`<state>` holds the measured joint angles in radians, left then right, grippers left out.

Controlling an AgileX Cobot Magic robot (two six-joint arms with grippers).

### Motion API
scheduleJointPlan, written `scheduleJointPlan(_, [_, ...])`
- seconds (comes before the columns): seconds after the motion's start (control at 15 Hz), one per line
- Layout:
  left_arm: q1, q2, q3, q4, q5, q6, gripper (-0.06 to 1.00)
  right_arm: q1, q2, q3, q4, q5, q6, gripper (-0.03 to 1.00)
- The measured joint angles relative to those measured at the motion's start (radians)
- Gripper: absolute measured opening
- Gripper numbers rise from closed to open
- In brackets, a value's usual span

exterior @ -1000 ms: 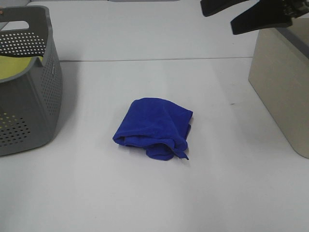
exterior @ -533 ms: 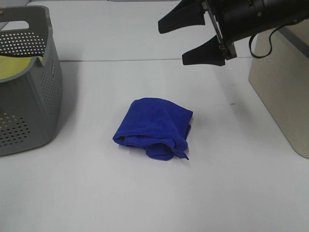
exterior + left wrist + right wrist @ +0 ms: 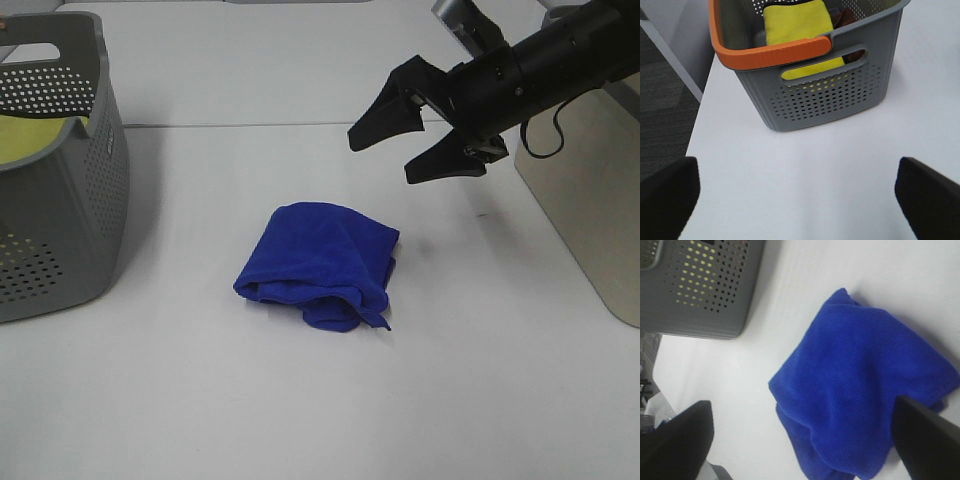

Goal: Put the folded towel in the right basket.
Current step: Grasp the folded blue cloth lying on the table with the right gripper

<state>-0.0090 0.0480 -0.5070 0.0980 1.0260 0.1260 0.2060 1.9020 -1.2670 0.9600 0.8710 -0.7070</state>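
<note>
A folded blue towel [image 3: 320, 264] lies on the white table near its middle. It also shows in the right wrist view [image 3: 860, 390], between the two black fingers. My right gripper [image 3: 392, 150] is open and empty. It hangs above the table, up and to the right of the towel, and does not touch it. The right basket [image 3: 590, 190] is beige and stands at the right edge of the table. My left gripper [image 3: 800, 200] is open and empty over bare table in the left wrist view; it is out of the exterior view.
A grey perforated basket [image 3: 60, 170] with an orange handle [image 3: 770, 50] stands at the left, holding a yellow cloth [image 3: 797, 22]. The table's left edge and dark floor [image 3: 665, 95] show in the left wrist view.
My right arm has swung in from the top right, down and to the left, towards the towel, with its jaws open. The towel and baskets have not moved.
</note>
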Motion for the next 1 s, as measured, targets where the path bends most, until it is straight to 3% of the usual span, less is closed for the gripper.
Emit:
scheduleJointPlan(0.13, [0.000,0.000,0.000,0.000,0.000,0.000,0.99,0.017,0.000,0.000,-0.111,-0.054,0.049,0.92])
scheduleJointPlan(0.2, [0.000,0.000,0.000,0.000,0.000,0.000,0.99,0.085,0.000,0.000,-0.237,-0.130,0.108,0.92])
scheduleJointPlan(0.27, [0.000,0.000,0.000,0.000,0.000,0.000,0.99,0.125,0.002,0.000,-0.298,-0.175,0.150,0.92])
scheduleJointPlan(0.4, [0.000,0.000,0.000,0.000,0.000,0.000,0.99,0.161,0.011,0.000,-0.337,-0.226,0.200,0.92])
scheduleJointPlan(0.47, [0.000,0.000,0.000,0.000,0.000,0.000,0.99,0.173,0.053,0.000,-0.373,-0.306,0.306,0.92])
scheduleJointPlan(0.73, [0.000,0.000,0.000,0.000,0.000,0.000,0.99,0.172,0.173,-0.001,-0.388,-0.328,0.333,0.92])
scheduleJointPlan(1.0, [0.000,0.000,0.000,0.000,0.000,0.000,0.99,0.172,0.220,-0.002,-0.331,-0.326,0.334,0.92])
